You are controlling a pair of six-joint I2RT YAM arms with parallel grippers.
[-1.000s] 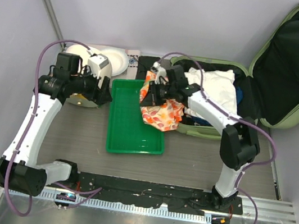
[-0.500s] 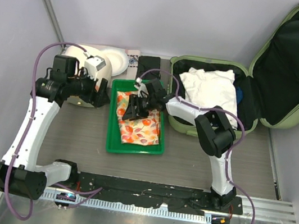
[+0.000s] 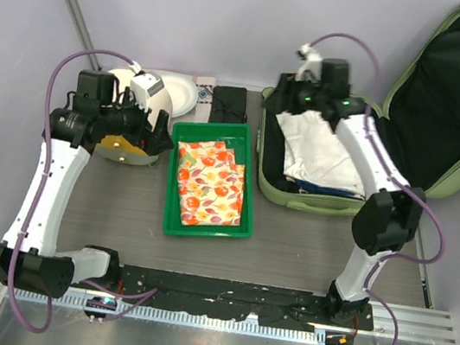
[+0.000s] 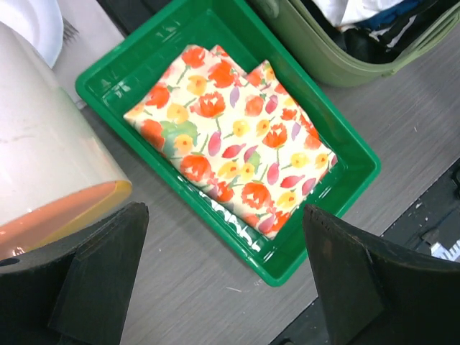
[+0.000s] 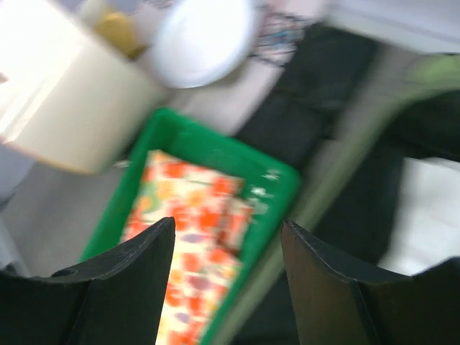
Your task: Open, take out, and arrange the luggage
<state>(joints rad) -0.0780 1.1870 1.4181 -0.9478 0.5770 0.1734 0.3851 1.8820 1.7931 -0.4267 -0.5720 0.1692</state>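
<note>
Swung back since a second ago, my right arm point(image 3: 364, 154) hovers over the luggage point(image 3: 312, 205): pale green shell, lid open, black lining, at the table's point(image 3: 289, 243) right rear. Green tray point(image 3: 207, 232) holds floral cloth point(image 3: 208, 182). Left end effector point(image 4: 223, 210) and right end effector point(image 5: 226, 237): both released.

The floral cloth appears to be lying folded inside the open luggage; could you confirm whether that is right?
Not quite: the floral cloth lies folded in the green tray, beside the open luggage rather than inside it. The top external view shows this.
</note>
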